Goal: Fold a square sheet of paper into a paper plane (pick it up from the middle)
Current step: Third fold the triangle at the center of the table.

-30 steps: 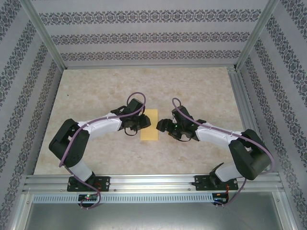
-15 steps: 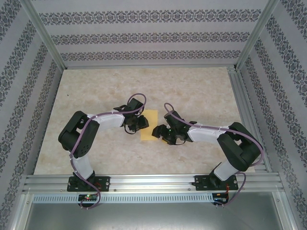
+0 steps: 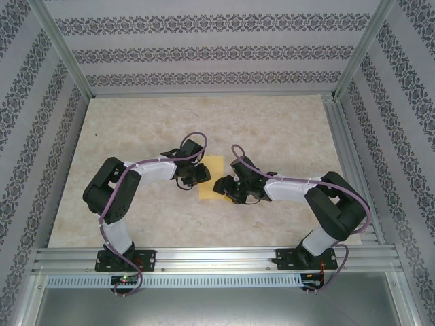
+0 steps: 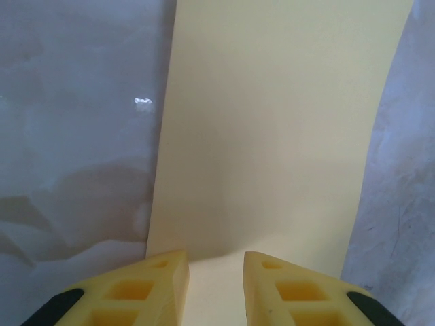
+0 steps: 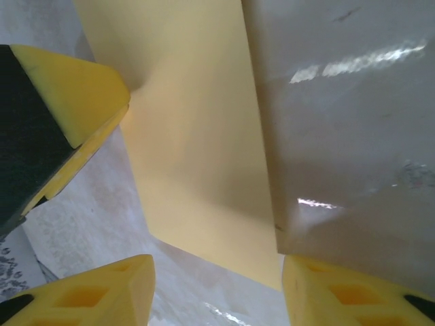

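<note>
The yellow-orange sheet of paper (image 3: 212,175) lies flat at the table's middle as a narrow upright rectangle; no dart shape shows. My left gripper (image 3: 196,174) sits at its left long edge. In the left wrist view its fingertips (image 4: 216,272) rest low over the paper (image 4: 272,136), a narrow gap between them, open. My right gripper (image 3: 222,187) is at the sheet's near right corner. In the right wrist view it (image 5: 217,272) is closing, about half open, around that corner of the paper (image 5: 197,156). A left finger (image 5: 75,95) touches the paper's far side there.
The pale marble tabletop (image 3: 136,129) spreads around the paper. Patterned walls enclose it on three sides, with aluminium posts at the back corners. An aluminium rail (image 3: 217,259) runs along the near edge, where both arm bases are bolted.
My right gripper has moved left onto the paper's near right corner, its elbow folding in. My left arm has folded back at the elbow, its gripper staying at the left edge.
</note>
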Available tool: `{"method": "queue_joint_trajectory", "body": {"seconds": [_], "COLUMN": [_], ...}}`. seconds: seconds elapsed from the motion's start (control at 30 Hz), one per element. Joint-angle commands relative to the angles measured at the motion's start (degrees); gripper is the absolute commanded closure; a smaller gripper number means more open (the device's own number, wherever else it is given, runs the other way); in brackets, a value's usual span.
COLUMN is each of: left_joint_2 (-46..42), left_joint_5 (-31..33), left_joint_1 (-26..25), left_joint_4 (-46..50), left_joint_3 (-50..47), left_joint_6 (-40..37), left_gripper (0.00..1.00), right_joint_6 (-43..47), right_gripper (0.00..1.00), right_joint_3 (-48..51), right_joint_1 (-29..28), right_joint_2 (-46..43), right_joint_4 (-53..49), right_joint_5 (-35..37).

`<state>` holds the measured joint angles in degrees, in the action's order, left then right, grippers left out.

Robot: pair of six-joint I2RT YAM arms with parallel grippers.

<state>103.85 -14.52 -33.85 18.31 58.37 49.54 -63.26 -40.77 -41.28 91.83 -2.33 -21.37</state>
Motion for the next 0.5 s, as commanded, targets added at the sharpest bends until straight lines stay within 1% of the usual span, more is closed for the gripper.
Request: {"method": "queue_joint_trajectory", "body": {"seconds": [0.0, 0.1, 0.3, 0.4, 0.47], "left_joint_2": [2.04, 1.80, 1.46, 0.84, 0.15], "left_joint_5": [0.32, 0.37, 0.46, 0.40, 0.24], "left_joint_1": [0.40, 0.49, 0.53, 0.62, 0.62], "left_joint_4": [0.41, 0.26, 0.75, 0.93, 0.88], "left_joint_3": [-0.67, -0.76, -0.37, -0.11, 0.00], "left_joint_6": [-0.09, 0.03, -0.30, -0.41, -0.64], "left_gripper": [0.70, 0.70, 0.70, 0.70, 0.70], "right_joint_6": [-1.58, -1.85, -1.57, -1.69, -1.60], "right_gripper": [0.51, 0.56, 0.64, 0.74, 0.82], "right_joint_3": [-0.06, 0.23, 0.87, 1.22, 1.38], "right_joint_1": [-0.74, -0.74, -0.35, 0.23, 0.83], "right_joint_2": [1.22, 1.40, -0.41, -1.01, -1.45], "right_joint_4": [4.92, 5.30, 3.66, 2.08, 0.23], "right_joint_5": [-2.56, -2.89, -1.15, -0.08, 0.94]}}
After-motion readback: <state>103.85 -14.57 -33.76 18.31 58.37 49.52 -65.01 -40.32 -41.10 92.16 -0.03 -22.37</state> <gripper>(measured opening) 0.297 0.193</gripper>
